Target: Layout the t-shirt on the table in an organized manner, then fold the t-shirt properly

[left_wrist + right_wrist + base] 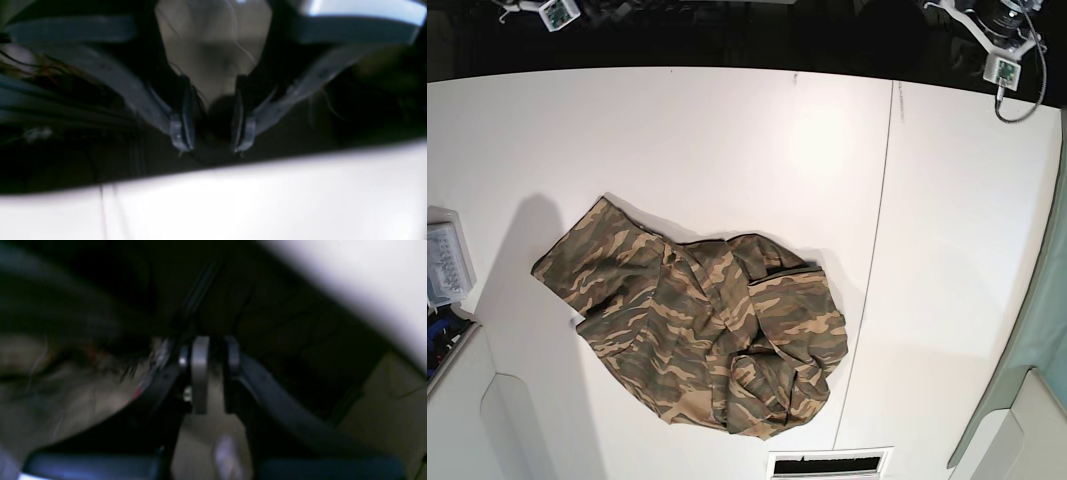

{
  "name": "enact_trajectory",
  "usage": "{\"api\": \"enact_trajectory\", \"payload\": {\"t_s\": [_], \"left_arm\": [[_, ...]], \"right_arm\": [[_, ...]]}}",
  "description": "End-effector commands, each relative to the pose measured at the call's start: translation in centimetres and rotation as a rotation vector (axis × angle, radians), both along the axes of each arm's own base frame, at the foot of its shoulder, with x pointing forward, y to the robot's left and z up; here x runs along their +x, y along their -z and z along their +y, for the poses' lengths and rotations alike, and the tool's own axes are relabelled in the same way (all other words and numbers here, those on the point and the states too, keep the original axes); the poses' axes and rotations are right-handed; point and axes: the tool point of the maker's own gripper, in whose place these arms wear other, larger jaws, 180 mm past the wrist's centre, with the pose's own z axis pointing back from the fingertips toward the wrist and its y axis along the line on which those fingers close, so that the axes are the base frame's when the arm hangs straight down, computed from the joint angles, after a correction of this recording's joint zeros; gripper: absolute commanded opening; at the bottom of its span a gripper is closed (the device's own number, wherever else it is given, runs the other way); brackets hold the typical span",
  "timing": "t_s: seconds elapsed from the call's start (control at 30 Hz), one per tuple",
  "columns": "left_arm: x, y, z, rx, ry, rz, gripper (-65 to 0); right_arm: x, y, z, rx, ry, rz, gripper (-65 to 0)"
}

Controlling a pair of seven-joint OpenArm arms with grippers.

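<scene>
Much bare table (pixel 677 130) surrounds the crumpled t-shirt (pixel 697 335).

T-shirt (pixel 702 325) sits crumpled on the surface (pixel 727 140), toward the near edge, a bit left of the seam (pixel 867 300) running front to back. Vent slot (pixel 830 465) just in front.

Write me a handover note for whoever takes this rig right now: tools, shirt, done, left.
Left tool: fingers slightly apart, nothing between them, off the table's edge.
Right tool: view is blurred, fingers look nearly closed, nothing seen held; off the table too.
T-shirt: crumpled heap on the table, front centre, just left of the dark seam. One part sticks out to the left; the right side is bunched and folded over itself.
Done: nothing visible.
Left: spread it flat, then fold.
</scene>
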Motion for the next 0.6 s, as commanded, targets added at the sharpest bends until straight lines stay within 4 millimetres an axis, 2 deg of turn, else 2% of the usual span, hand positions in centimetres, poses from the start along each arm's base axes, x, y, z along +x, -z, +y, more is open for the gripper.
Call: {"api": "enact_trajectory", "payload": {"t_s": [0.0, 0.2, 0.27, 0.33, 0.47, 0.57], "left_arm": [[1.4, -1.8, 0.1, 0.013, 0.032, -0.057, -42.1], [6.4, -7.9, -1.1, 0.076, 0.188, -0.223, -42.1], [7.7, -9.3, -1.4, 0.088, 0.220, -0.265, -42.1], [9.2, -10.4, -1.3, 0.104, 0.240, -0.305, -41.8], [12.2, -12.5, -1.3, 0.107, 0.253, -0.396, -29.1], [14.5, -13.5, -2.5, 0.084, 0.288, -0.452, -27.4]], "right_arm": [[1.5, -1.4, 0.2, 0.027, -0.004, -0.054, -57.1], [7.8, -6.7, -0.3, 0.041, 0.032, -0.259, -56.6], [9.7, -7.6, -0.8, 0.027, 0.036, -0.308, -53.2], [11.7, -8.0, -1.2, 0.009, 0.048, -0.349, -47.0], [16.3, -9.1, -1.6, 0.023, 0.090, -0.440, -37.4], [19.9, -9.3, -1.7, 0.048, 0.144, -0.495, -36.9]]}}
